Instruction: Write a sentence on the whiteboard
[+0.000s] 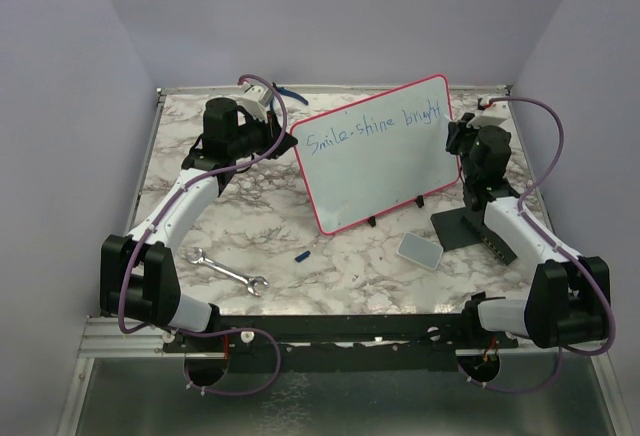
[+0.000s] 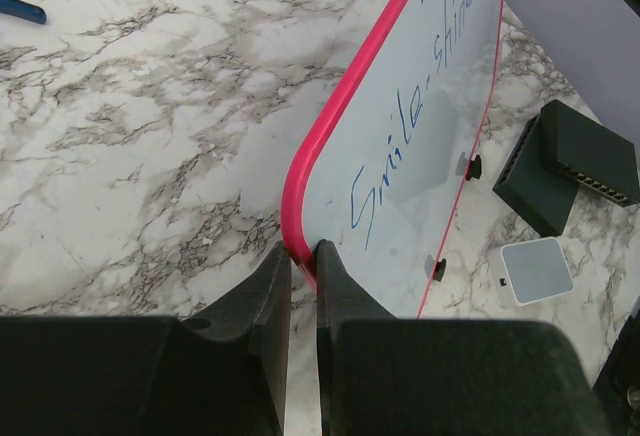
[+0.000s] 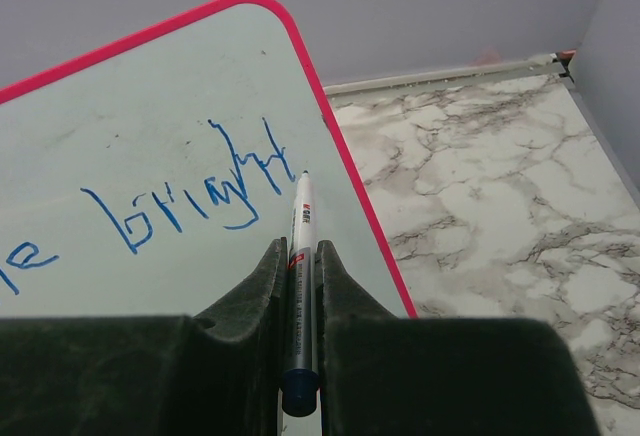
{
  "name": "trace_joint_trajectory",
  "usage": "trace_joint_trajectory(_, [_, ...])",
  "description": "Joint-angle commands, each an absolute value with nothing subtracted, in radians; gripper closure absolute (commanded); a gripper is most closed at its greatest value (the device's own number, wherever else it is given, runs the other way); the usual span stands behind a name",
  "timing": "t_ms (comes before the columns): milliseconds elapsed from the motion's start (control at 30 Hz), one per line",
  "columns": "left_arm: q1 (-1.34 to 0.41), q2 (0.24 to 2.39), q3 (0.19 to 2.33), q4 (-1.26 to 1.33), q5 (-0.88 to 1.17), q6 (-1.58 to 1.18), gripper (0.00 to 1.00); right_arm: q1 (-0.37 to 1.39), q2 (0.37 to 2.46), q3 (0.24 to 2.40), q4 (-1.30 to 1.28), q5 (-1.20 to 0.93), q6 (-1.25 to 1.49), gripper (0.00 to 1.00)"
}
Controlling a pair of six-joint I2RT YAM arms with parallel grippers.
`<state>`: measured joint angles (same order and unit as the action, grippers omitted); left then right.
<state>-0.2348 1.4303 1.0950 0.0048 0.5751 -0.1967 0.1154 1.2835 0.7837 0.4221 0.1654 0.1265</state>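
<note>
The whiteboard [image 1: 385, 161] stands tilted at the table's middle back, white with a red-pink frame. The sentence [image 1: 378, 128] reads "Smile-shine bright" in blue along its top. My left gripper [image 2: 303, 254] is shut on the whiteboard's left frame edge [image 2: 298, 181]. My right gripper [image 3: 300, 248] is shut on a white marker [image 3: 301, 256] with a blue end. The marker's tip sits just right of the word "bright" [image 3: 195, 196], at or just off the board surface. In the top view the right gripper [image 1: 458, 136] is at the board's right edge.
A wrench [image 1: 228, 271] and a small blue cap [image 1: 302, 254] lie at the front. A grey pad [image 1: 419, 250] lies front right beside a black stand [image 1: 468, 226]. A blue object [image 2: 20, 8] lies at the back left. Walls enclose the table.
</note>
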Motion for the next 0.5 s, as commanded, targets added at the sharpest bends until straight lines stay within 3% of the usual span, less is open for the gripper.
trace_joint_trajectory(0, [-0.229, 1.391, 1.092, 0.028, 0.581, -0.159, 1.00, 0.106, 1.303, 0.816, 0.420, 0.170, 0.124, 0.99])
trace_joint_trajectory(467, [-0.229, 1.393, 1.091, 0.027, 0.584, -0.156, 1.00, 0.104, 1.327, 0.823, 0.429, 0.158, 0.121, 0.99])
